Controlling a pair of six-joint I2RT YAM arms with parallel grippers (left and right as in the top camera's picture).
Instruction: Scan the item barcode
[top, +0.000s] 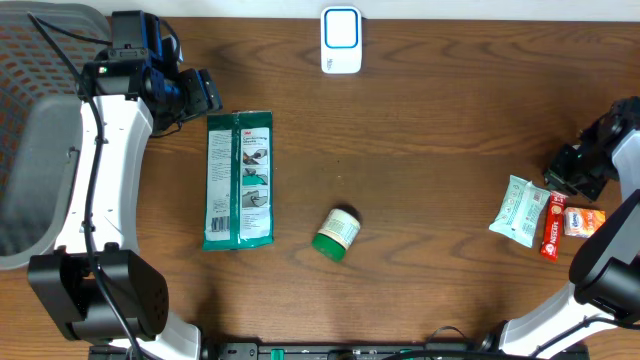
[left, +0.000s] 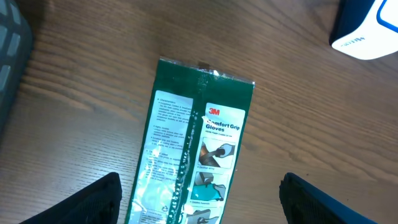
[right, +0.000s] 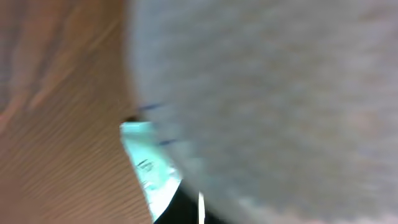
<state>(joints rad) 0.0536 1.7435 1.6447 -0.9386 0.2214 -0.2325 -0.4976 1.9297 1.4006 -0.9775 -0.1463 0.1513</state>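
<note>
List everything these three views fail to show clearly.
- Right wrist view: a blurred grey mass close to the lens fills most of the frame. Only a sliver of the pale packet shows, and its print is unreadable.
- Left wrist view: the glove package is cut off by the bottom edge, and its fine print is too small to read.
- Overhead view: any barcode on the green-lidded jar is too small to find.

Dark wood-grain table (top: 430, 150) here, with a green pack of 3M gloves (top: 238, 180) lying flat toward the left and a white-and-blue scanner (top: 341, 40) up at the far edge. Near the middle a little green-lidded jar (top: 336, 233) is tipped on its side. Over on the right, a pale teal pouch (top: 520, 210), a red packet (top: 552, 224) and an orange packet (top: 583, 222) sit bunched side by side.
</note>
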